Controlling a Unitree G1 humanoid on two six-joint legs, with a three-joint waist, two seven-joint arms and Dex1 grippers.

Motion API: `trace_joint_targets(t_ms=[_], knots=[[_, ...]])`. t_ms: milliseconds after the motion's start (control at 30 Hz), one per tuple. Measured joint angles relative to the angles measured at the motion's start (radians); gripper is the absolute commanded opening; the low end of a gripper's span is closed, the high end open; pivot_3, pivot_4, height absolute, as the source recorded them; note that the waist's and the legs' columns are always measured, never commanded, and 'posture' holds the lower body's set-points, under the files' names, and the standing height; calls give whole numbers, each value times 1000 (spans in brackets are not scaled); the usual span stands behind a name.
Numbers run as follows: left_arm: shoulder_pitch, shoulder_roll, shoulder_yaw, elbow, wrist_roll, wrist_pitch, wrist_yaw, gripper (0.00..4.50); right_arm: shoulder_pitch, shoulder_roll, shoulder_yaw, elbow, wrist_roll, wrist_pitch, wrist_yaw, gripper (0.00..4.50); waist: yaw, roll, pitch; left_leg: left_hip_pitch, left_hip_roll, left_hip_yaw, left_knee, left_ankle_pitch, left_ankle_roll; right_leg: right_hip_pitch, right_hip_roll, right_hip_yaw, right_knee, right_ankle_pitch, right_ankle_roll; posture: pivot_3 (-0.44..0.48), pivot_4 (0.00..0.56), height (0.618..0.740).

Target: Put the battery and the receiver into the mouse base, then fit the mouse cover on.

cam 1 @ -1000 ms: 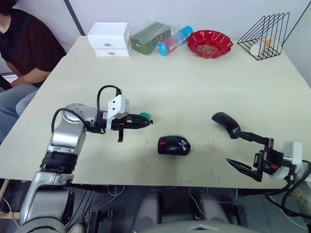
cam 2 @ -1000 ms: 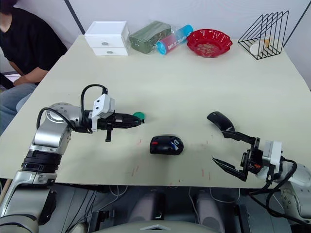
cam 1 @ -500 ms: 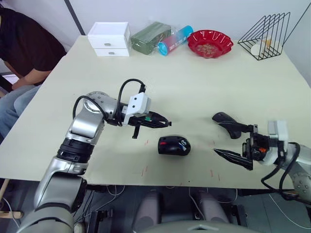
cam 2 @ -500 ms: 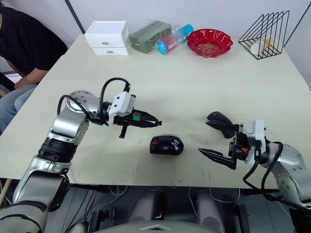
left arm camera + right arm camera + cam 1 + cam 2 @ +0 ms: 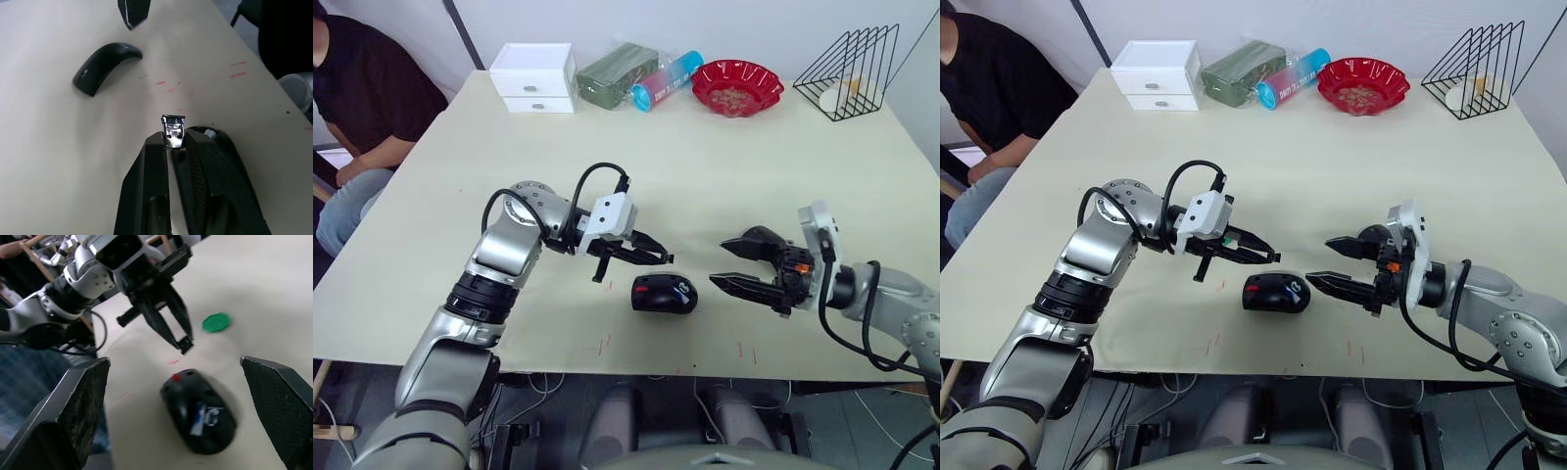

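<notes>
The mouse base (image 5: 664, 293), black with a red wheel, lies near the table's front middle. A white and blue battery (image 5: 204, 416) sits inside it. My left gripper (image 5: 664, 259) hovers just above the base's back edge, shut on the small silvery receiver (image 5: 173, 131). On the base's right side, my right gripper (image 5: 719, 263) is open, its fingers pointing at the base. Partly behind its upper finger, the glossy black mouse cover (image 5: 766, 238) rests on the table. A little way behind the left gripper sits the green dish (image 5: 215, 322).
Along the far edge stand a white drawer box (image 5: 532, 78), a green packet (image 5: 615, 73), a blue and red can (image 5: 666, 80), a red bowl (image 5: 736, 88) and a black wire rack (image 5: 847, 69). A person (image 5: 362, 88) sits at the far left corner.
My left gripper has carried the receiver right, from the green dish to just above the mouse base. My right gripper has swung in from the front right edge, open, to beside the base.
</notes>
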Motion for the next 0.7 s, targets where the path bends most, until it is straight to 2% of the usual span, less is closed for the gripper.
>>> trace_joint_targets(t_ms=[133, 200, 267, 300, 333, 400, 433, 500, 600, 700], knots=[[-1, -7, -1, 0, 1, -2, 0, 50, -66, -9, 10, 32, 97, 126, -91, 4500, 1, 0, 0, -1, 0, -2, -1, 0, 0, 0, 0, -2, 0, 0, -1, 0, 150, 740], [-1, -9, -1, -1, 1, -1, 1, 50, -120, -5, 26, 84, 226, 204, -196, 4500, 0, 0, 0, -1, 0, -1, 0, 0, 0, 0, 0, -1, 0, 0, 0, 0, 150, 740], [-1, -13, -1, -4, 2, 0, 3, 50, -182, 1, 63, 154, 427, 235, -373, 4500, -2, -1, 1, -1, 0, -1, 0, 0, 0, 0, 0, -1, 0, 0, 0, 0, 150, 740], [-1, -13, -1, -4, 2, 0, 4, 50, -183, 1, 65, 156, 436, 235, -382, 4500, -3, -1, 1, -1, 0, -1, 0, 0, 0, 0, 0, -1, 0, 0, -1, 0, 150, 740], [-1, -16, -1, -7, 2, 3, 12, 50, -202, -7, 113, 203, 600, 215, -523, 4500, -4, -1, 1, -2, 1, -2, 0, 0, 0, 0, 0, -2, 0, 0, -1, 0, 150, 740], [-1, -17, -1, -7, 2, 4, 15, 50, -207, -9, 140, 222, 678, 198, -589, 4500, -4, -1, 1, -3, 0, -2, 0, 0, 0, -1, 0, -2, -1, 0, -1, 0, 150, 740], [-1, -19, -1, -7, 2, 3, 19, 50, -214, -9, 167, 235, 758, 172, -663, 4238, -4, -1, 1, -4, 0, -2, 0, 0, 0, -3, 0, -2, -1, 0, 0, 0, 150, 740], [-1, -25, -1, -7, 3, 3, 22, 50, -218, -4, 180, 243, 793, 156, -715, 3818, -6, -1, 1, -12, 0, -3, 3, 0, 0, -9, 0, -3, 1, 0, 0, 0, 150, 740], [-1, -33, -2, -7, 7, 3, 25, 50, -218, 12, 193, 264, 797, 142, -767, 2497, -7, -1, 1, -16, 0, -3, 4, 0, 0, -13, 0, -3, 2, 1, 0, 0, 150, 740], [-1, -36, -2, -7, 7, 3, 32, 50, -218, 32, 204, 270, 797, 136, -796, 2497, -10, -1, 1, -16, 0, -3, 4, 0, 0, -13, 0, -3, 1, 1, 0, 0, 150, 740]])
